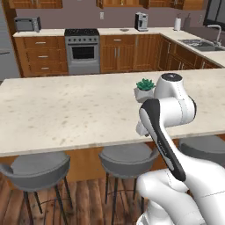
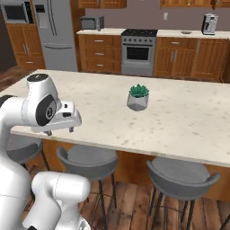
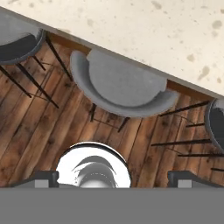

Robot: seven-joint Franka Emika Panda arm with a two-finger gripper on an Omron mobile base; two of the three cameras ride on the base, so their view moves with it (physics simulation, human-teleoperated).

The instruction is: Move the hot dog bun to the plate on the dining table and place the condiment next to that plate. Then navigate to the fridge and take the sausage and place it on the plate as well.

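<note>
Currently the white two-finger gripper (image 2: 59, 131) hangs spread wide, holding nothing, over the near edge of the speckled beige stone island counter (image 1: 66, 110), above a grey round-seat stool (image 3: 120, 85). Bun, plate, condiment: whereabouts unclear. Risk: driving off could clip the counter edge or stool.

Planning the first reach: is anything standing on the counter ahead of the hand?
Yes, a potted plant stands on the counter, ahead of the hand and apart from it. The open hand hangs over a stool.

Even, soft rendered light, faint shadows, no glare, slightly coarse detail.
</note>
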